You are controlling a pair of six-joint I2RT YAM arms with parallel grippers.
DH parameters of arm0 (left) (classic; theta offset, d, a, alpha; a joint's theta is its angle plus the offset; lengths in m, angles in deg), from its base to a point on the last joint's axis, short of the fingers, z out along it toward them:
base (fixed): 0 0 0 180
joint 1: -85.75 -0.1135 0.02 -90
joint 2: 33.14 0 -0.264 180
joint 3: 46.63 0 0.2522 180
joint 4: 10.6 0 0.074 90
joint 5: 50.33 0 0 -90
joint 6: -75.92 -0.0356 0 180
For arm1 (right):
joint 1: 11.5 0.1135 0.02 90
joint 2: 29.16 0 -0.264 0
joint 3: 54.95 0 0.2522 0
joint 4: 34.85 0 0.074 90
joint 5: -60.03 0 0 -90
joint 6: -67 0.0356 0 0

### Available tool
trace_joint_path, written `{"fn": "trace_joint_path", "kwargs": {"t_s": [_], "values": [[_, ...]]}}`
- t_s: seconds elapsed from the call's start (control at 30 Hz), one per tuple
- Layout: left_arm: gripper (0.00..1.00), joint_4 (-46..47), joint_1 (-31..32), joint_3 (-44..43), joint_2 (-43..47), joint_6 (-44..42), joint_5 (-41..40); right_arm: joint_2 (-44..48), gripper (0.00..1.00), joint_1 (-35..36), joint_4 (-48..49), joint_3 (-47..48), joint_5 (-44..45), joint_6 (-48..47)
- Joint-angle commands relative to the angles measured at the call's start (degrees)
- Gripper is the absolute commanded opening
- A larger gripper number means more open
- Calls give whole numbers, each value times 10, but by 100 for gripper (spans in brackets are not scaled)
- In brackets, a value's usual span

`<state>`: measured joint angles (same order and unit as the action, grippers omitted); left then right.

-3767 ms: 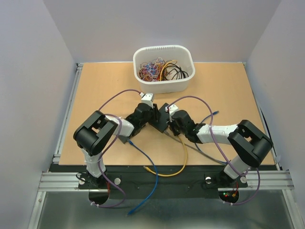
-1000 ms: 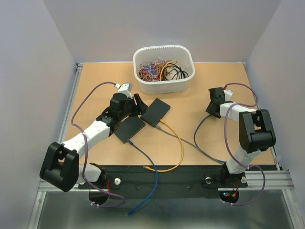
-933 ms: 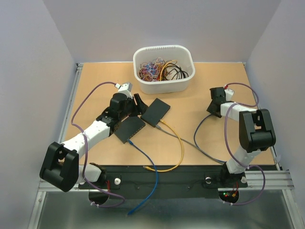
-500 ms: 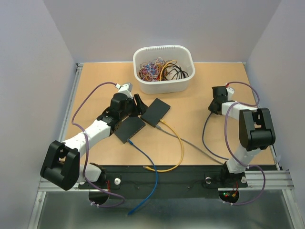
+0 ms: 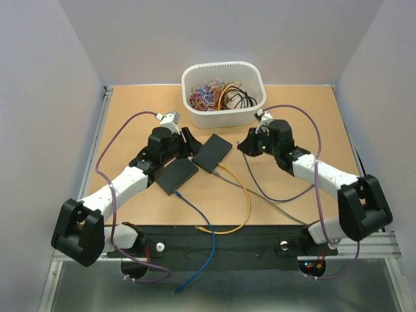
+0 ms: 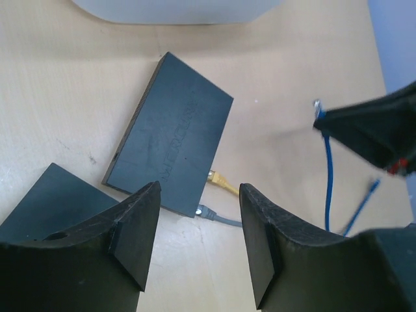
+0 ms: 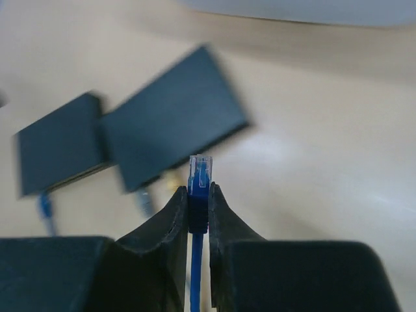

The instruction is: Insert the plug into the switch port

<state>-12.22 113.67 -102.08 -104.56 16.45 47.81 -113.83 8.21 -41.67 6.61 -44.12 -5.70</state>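
Right wrist view: far switch (image 7: 172,127) and near switch (image 7: 58,153) blurred, ports unreadable. Left wrist view: bin (image 6: 175,10) cut by the top edge; near switch partly behind a finger (image 6: 133,240) of the left gripper (image 6: 198,190); right gripper (image 6: 325,125) cut by the right edge — plug (image 6: 316,104) a mere speck, detail too small.

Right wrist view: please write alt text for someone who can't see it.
The right gripper holds a blue cable by its clear-tipped plug, which points away from the camera. Beyond it, blurred, a black switch and a second switch to its left lie on the wooden table.
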Motion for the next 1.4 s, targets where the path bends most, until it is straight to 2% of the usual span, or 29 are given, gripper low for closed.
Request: {"fn": "trace_joint_path", "kwargs": {"t_s": [0.0,0.17,0.4,0.9,1.2,1.37], "values": [[62,24,2,11,57,11,26,67,0,72,78,-25,-164,-73],[62,37,8,38,106,48,57,123,1,120,91,-48,-215,-77],[59,38,38,51,144,87,59,145,0,149,97,-43,-214,-68],[57,83,119,38,97,125,32,130,0,196,90,-25,-167,-77],[45,97,134,39,73,133,25,139,1,202,90,-23,-147,-80],[28,100,137,37,68,133,24,142,1,203,97,-21,-146,-77]]}}
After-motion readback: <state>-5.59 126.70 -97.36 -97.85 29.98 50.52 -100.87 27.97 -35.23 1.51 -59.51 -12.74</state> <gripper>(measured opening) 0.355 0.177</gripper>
